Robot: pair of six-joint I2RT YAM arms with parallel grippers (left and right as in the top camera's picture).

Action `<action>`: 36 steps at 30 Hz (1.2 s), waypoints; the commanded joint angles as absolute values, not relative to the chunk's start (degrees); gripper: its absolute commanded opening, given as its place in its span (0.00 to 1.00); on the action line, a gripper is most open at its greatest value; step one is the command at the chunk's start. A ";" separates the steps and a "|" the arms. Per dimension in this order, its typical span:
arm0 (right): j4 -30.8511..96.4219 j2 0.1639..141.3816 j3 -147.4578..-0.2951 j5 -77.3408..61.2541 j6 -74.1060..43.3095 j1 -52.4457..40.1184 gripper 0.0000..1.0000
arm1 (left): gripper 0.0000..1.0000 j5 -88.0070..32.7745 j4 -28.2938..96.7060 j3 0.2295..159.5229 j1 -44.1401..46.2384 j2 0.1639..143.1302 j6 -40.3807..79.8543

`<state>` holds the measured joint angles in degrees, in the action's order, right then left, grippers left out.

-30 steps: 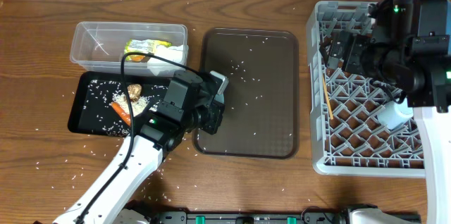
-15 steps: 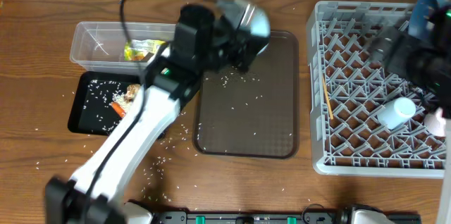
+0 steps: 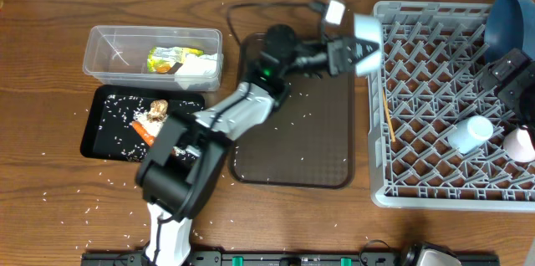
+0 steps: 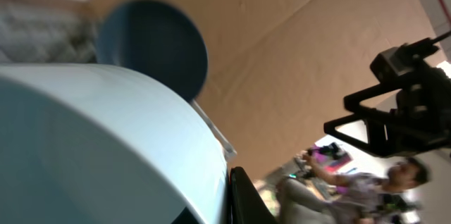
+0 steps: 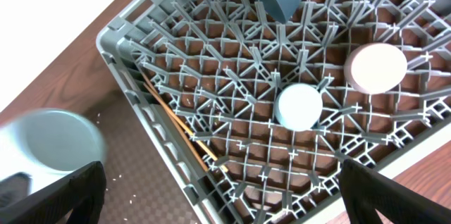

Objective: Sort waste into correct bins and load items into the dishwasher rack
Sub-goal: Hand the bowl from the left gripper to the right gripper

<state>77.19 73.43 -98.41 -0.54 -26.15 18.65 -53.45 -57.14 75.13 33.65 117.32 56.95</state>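
**Holding the white bowl at the rack's left rim**

Grips the white bowl by its rim in the left hand, clamped shut, with the arm stretched across the brown serving tray. Brings the bowl over the far left rim of the dishwasher rack. Spreads the right hand wide, holding nothing, above the rack's right side.

Has in the rack a dark-blue bowl on edge at the far right corner, a pale-blue cup, a pinkish cup near it, and thin wooden sticks along the left side.

Has in the clear tub the snack wrapper and tissue. Has in the black tray the carrot, brown lump and rice. Shows more rice strewn on the worktop.
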 commanded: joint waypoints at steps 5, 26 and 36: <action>78.72 73.52 -99.15 -0.23 -27.44 19.11 0.99 | 0.06 -49.45 -58.24 75.68 40.93 118.76 58.98; 82.54 73.52 -99.13 -0.45 -27.40 19.09 0.99 | 0.07 -42.81 -63.26 75.68 45.82 125.40 61.82; 82.52 73.52 -99.13 -0.40 -27.38 19.11 0.99 | 0.07 -43.94 -58.24 75.68 42.09 125.60 62.48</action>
<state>82.48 73.45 -98.41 -0.54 -26.59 18.65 -43.31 -59.44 75.13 43.81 124.95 62.02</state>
